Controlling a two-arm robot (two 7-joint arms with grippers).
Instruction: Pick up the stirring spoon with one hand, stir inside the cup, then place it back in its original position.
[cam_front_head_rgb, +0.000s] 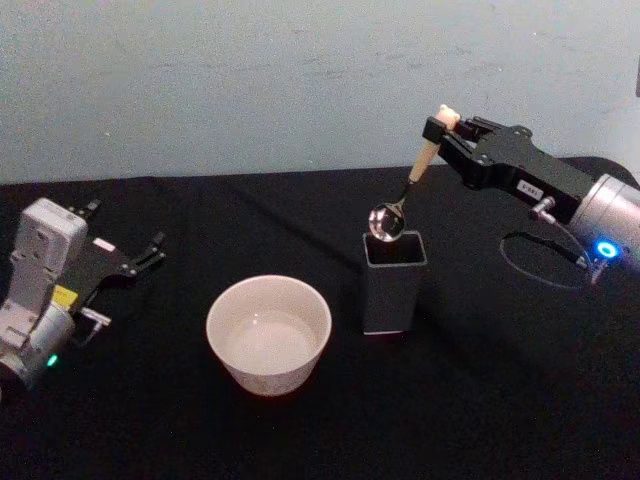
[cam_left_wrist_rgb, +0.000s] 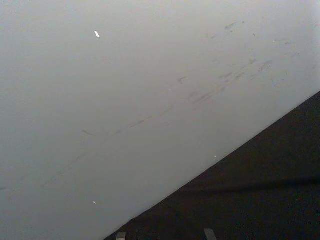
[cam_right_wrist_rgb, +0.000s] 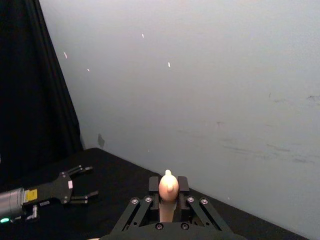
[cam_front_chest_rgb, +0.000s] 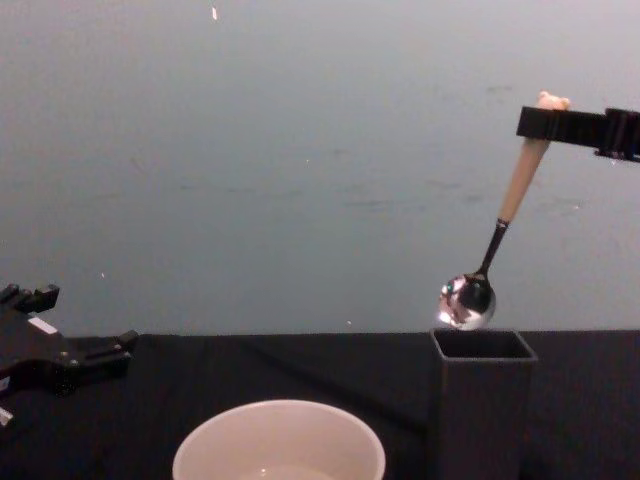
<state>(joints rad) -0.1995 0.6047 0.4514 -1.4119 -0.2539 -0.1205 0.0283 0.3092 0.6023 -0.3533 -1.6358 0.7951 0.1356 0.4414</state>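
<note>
Chest view | right pincer (cam_front_chest_rgb: 548, 122) clamps spoon (cam_front_chest_rgb: 497, 228) top — bowl above holder (cam_front_chest_rgb: 482, 400)

We can read no text anywhere. The right gripper (cam_front_head_rgb: 442, 122) carries a small white label (cam_front_head_rgb: 529, 188) on its black body, toward the desk's (cam_front_head_rgb: 520, 400) right edge, but its dark marks are too small for us to make out. The left gripper (cam_front_head_rgb: 150, 250), near the desk's left edge, bears a white tag (cam_front_head_rgb: 103, 244) and a yellow sticker (cam_front_head_rgb: 66, 297); we cannot make out any lettering on either.
</note>
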